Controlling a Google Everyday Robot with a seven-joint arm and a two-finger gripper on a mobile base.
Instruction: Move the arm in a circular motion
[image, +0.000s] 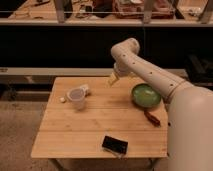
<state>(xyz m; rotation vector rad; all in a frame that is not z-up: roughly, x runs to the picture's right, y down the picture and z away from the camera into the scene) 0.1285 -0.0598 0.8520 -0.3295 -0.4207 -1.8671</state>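
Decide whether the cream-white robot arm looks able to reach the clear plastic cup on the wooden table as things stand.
Probably yes. The cream-white robot arm has its gripper hanging over the far edge of the wooden table, with open tabletop between it and the clear plastic cup.
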